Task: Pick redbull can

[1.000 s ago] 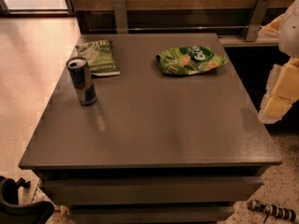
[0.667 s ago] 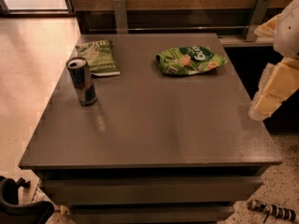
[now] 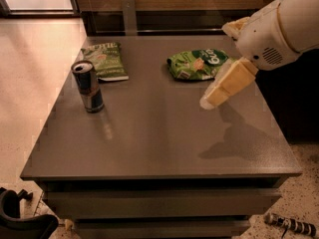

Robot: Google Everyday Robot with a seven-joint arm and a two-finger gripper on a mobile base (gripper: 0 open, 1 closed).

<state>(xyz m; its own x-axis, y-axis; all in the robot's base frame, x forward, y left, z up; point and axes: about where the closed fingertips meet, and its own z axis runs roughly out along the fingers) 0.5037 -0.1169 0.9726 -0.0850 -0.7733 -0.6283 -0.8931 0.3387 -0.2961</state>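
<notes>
The redbull can [image 3: 88, 87], slim, dark blue and silver with a silver top, stands upright near the left edge of the grey table [image 3: 159, 138]. My gripper [image 3: 210, 100], cream-coloured at the end of the white arm [image 3: 279, 29], hangs above the right half of the table, pointing down and left. It is well to the right of the can and holds nothing that I can see.
A flat green snack bag [image 3: 105, 60] lies just behind the can. A second green bag [image 3: 198, 63] lies at the back middle, close under the gripper's arm. A dark wall panel and a metal post [image 3: 128, 15] stand behind the table. Pale floor lies to the left.
The arm has swung in from the right edge to over the table's right half, moving left toward the can. The view has not shifted. The can and bags have not moved.
</notes>
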